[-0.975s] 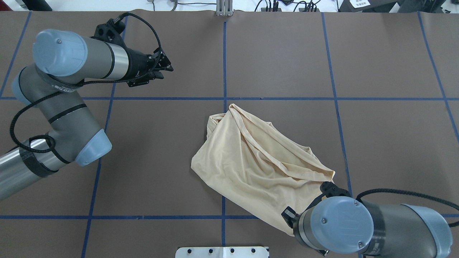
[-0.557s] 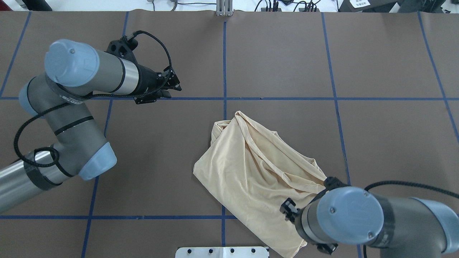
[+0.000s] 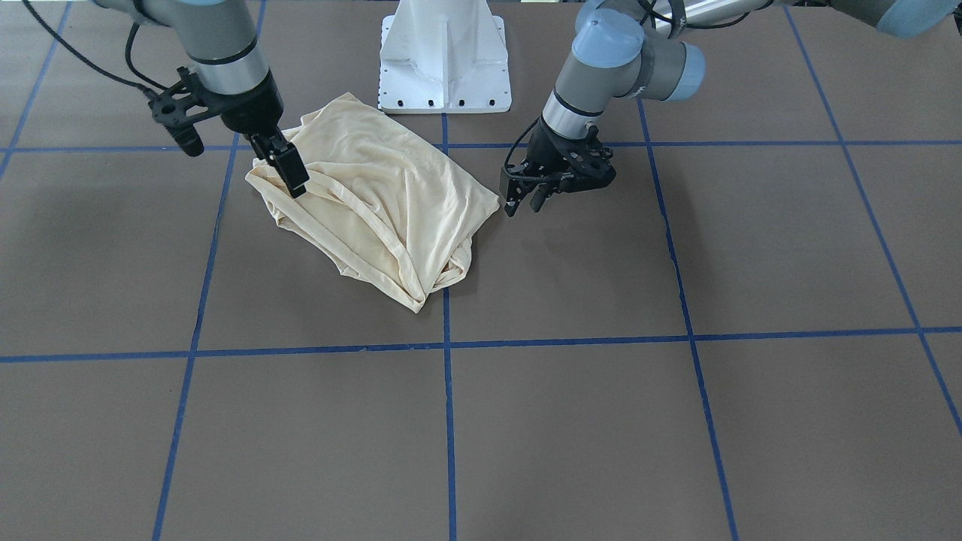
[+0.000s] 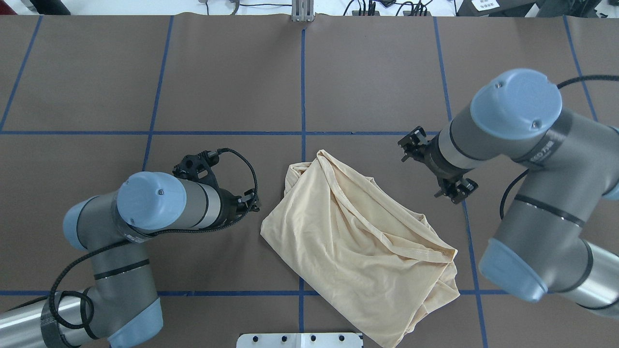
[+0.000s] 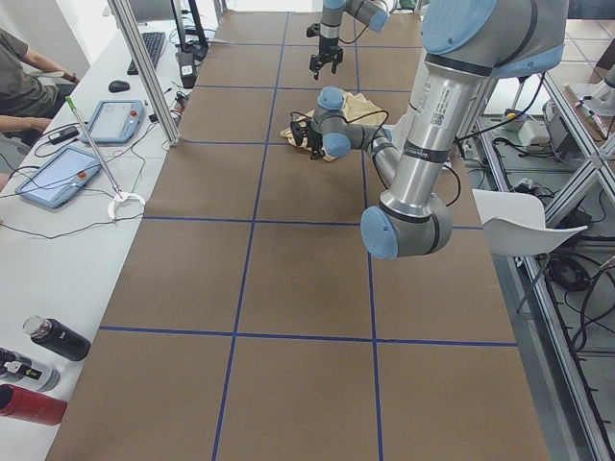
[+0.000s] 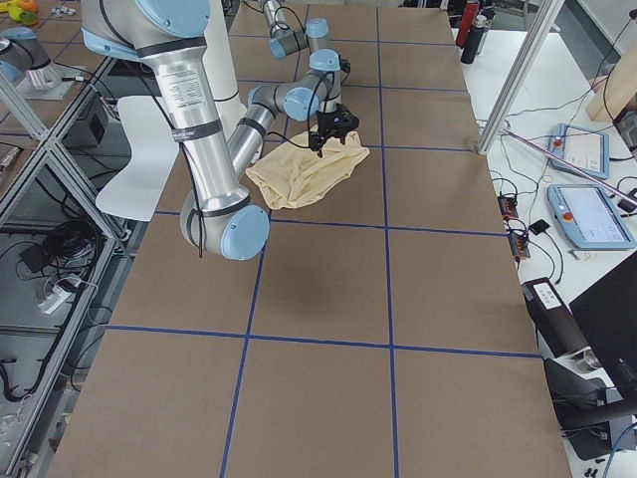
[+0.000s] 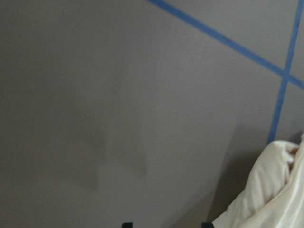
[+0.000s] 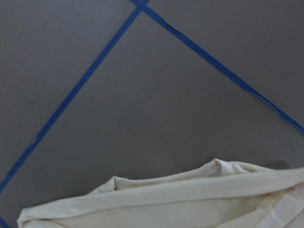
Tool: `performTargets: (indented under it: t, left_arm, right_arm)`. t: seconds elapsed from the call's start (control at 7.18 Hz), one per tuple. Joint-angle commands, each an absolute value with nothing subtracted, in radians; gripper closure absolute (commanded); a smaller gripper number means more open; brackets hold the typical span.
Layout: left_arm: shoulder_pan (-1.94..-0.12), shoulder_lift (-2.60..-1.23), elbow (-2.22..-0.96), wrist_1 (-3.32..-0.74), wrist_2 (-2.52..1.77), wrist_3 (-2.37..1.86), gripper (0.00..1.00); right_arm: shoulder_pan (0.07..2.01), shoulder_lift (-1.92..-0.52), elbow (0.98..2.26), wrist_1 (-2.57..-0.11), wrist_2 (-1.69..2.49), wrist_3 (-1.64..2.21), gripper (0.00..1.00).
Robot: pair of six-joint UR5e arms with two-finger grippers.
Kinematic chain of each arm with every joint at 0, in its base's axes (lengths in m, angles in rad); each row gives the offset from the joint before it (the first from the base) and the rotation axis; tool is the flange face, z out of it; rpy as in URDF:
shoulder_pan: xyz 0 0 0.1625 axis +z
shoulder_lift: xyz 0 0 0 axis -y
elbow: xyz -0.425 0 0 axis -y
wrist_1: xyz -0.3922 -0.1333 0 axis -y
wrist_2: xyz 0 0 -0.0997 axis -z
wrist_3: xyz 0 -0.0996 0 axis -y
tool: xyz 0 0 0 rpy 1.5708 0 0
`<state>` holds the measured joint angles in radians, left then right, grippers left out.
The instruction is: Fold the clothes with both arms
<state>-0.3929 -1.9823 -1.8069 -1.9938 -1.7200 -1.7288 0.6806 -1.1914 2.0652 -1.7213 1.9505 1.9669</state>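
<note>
Your left claw (image 3: 524, 204) stands open, its two tips apart with nothing between them, tilted down close over the brown surface (image 3: 601, 421). Just beside it, on the side toward the other arm, lies the nearest edge of the cream-yellow shirt (image 4: 358, 241). Cloth and tips are apart.

Your right claw (image 3: 293, 180) hangs over the opposite corner of the shirt and is wide open. Its tips do not touch the fabric. Its wrist camera shows only a hem below and bare surface beyond, with no fingers in shot.

You should judge the folding as barely begun. The shirt sits between the two claws as a loose, slanted bundle, doubled over itself, with ridges and puckers running across it. No sleeve is laid out, the print is hidden, and no edge lines up with another. Nearly everything is left: you would need to take hold of it, open it flat, then make the folds.

The left arm crouches low, with its elbow bent back toward the robot and its forearm near level. Its wrist dips so the claw aims at the near edge of the bundle. The right arm stands taller, elbow bent, and its wrist drops steeply from above toward the corner under its claw.
</note>
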Motion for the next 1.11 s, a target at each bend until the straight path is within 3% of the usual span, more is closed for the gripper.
performTargets:
  t: [0.0, 0.7, 0.97]
  left_arm:
    - [-0.341, -2.000, -1.801, -1.994, -1.712, -1.744, 0.43]
    - [-0.336, -2.034, -1.750, -1.999, -1.709, -1.740, 0.47]
    - [-0.336, -2.037, -1.734, -2.000, -1.709, -1.741, 0.55]
  right_arm:
    - [0.736, -1.181, 1.965, -1.625, 1.980, 1.922, 0.00]
    - [0.747, -1.190, 1.948, -1.624, 1.980, 1.887, 0.00]
    - [0.771, -1.204, 1.941, -1.626, 1.980, 1.833, 0.00]
